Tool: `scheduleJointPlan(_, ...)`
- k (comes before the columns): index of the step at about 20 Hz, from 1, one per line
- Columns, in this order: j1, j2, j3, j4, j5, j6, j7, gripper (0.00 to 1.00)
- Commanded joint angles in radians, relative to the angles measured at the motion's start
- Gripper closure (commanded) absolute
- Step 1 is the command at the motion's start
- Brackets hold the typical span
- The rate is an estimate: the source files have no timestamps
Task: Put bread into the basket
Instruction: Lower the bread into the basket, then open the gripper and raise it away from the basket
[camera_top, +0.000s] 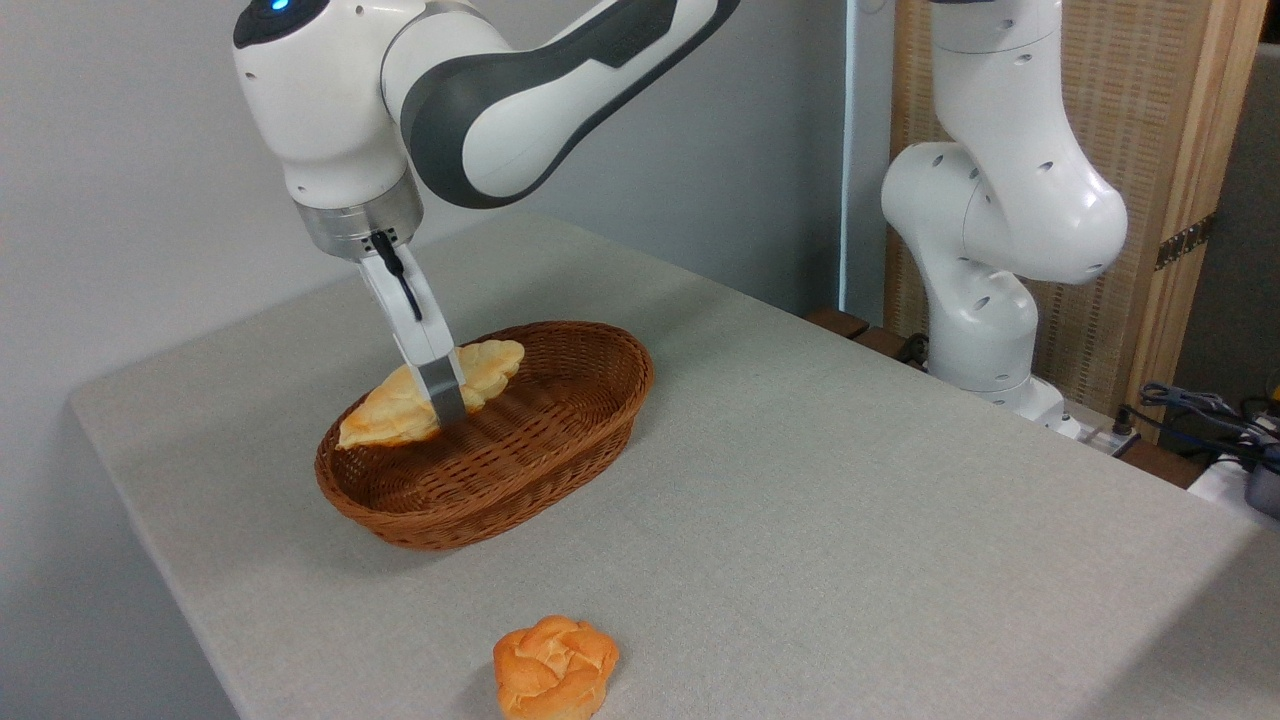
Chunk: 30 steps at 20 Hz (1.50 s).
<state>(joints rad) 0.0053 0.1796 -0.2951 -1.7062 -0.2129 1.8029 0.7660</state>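
Your tabletop carries a wicker basket and one loose bun.

You are looking at a pale grey, lightly speckled tabletop with rounded edges, running back toward the grey wall. On it, left of centre, sits the oval brown woven basket, its long axis slanting from near left to far right, resting flat on the surface. Near the front edge, well apart from the basket, you can see a small round orange knotted bun lying directly on the tabletop. At the far right the white base of the robot arm stands by the tabletop's edge.
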Motion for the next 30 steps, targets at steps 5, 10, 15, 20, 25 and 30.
scheduleJointPlan(5, -0.001, -0.02, 0.007, -0.009, -0.011, -0.008, 0.001, 0.0)
scheduleJointPlan(10, 0.012, -0.055, 0.024, -0.003, -0.011, -0.008, -0.001, 0.0)
scheduleJointPlan(15, 0.01, -0.153, 0.128, 0.026, 0.085, -0.051, -0.007, 0.0)
scheduleJointPlan(20, -0.001, -0.161, 0.241, 0.137, 0.145, -0.143, -0.008, 0.0)
scheduleJointPlan(25, -0.04, -0.147, 0.315, 0.175, 0.147, -0.157, -0.071, 0.0)
scheduleJointPlan(30, -0.048, -0.124, 0.304, 0.191, 0.147, -0.198, -0.108, 0.0)
